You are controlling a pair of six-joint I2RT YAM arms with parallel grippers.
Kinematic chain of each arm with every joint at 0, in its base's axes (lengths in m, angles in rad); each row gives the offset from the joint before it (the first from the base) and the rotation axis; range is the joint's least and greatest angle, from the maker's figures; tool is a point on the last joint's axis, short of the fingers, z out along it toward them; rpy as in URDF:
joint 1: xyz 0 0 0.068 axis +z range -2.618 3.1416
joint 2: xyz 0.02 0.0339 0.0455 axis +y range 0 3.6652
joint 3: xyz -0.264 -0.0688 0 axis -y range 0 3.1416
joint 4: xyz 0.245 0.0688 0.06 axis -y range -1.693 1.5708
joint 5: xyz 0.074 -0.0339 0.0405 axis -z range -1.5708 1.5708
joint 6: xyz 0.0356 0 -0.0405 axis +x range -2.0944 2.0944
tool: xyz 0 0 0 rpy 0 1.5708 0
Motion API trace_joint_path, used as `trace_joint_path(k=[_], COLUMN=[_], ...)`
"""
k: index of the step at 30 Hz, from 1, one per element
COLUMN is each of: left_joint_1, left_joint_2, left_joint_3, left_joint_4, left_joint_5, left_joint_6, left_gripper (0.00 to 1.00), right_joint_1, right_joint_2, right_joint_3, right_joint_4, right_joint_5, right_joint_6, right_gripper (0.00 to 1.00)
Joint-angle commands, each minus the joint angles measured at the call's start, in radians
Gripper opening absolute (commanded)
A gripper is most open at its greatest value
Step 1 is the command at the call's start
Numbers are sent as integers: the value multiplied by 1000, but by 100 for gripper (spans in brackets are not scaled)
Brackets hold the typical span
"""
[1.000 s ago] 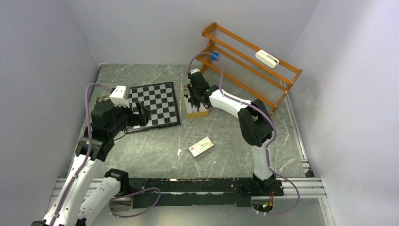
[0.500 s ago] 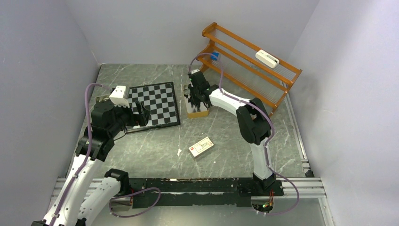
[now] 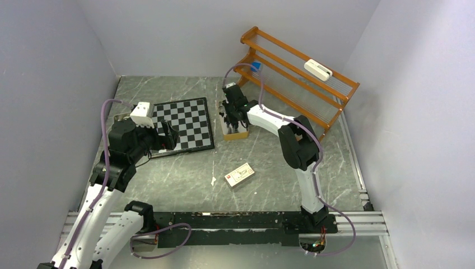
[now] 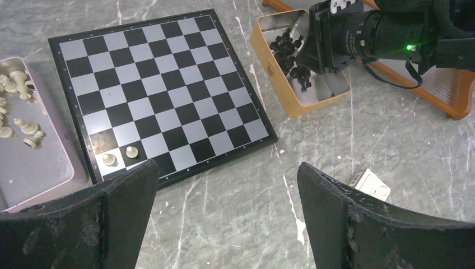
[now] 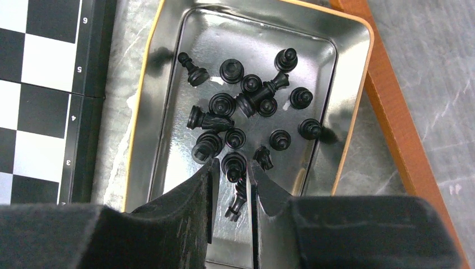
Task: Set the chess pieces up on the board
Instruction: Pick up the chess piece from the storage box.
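The board (image 3: 185,123) (image 4: 162,89) lies flat left of centre, with two pale pawns (image 4: 120,155) on its near-left squares. Several more pale chess pieces (image 4: 17,106) lie in a pale tray (image 4: 39,174) at its left. Several black chess pieces (image 5: 246,101) lie in a tan metal tin (image 5: 140,140) (image 4: 280,95) right of the board. My right gripper (image 5: 231,165) (image 3: 229,120) reaches down into the tin, part open around one black piece (image 5: 233,162) between its fingertips. The left gripper (image 4: 227,168) (image 3: 171,137) hovers wide open over bare table by the board's near edge, holding nothing.
A wooden rack (image 3: 297,73) stands at the back right, close behind the tin, with a white device (image 3: 317,69) on it. A small printed card box (image 3: 239,174) (image 4: 372,185) lies on the marbled table in the middle. Grey walls close in on three sides.
The right arm's elbow has drifted slightly left while its gripper stays in the tin around the black piece. The left arm has not moved.
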Motion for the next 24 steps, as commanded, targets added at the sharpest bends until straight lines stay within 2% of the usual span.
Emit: trace_joint_path(k=[1, 24], left_joint_1=[7, 7], left_joint_2=[-8, -8], left_joint_3=[-4, -4], left_joint_4=[-2, -2], left_joint_5=[-13, -12], left_joint_6=[8, 8], left_gripper=[98, 96], right_joint_1=[-5, -3], right_joint_2=[27, 27], right_joint_3=[33, 52], right_joint_4=[-10, -44], right_joint_5=[-4, 31], right_joint_6=[-6, -13], right_gripper=[29, 29])
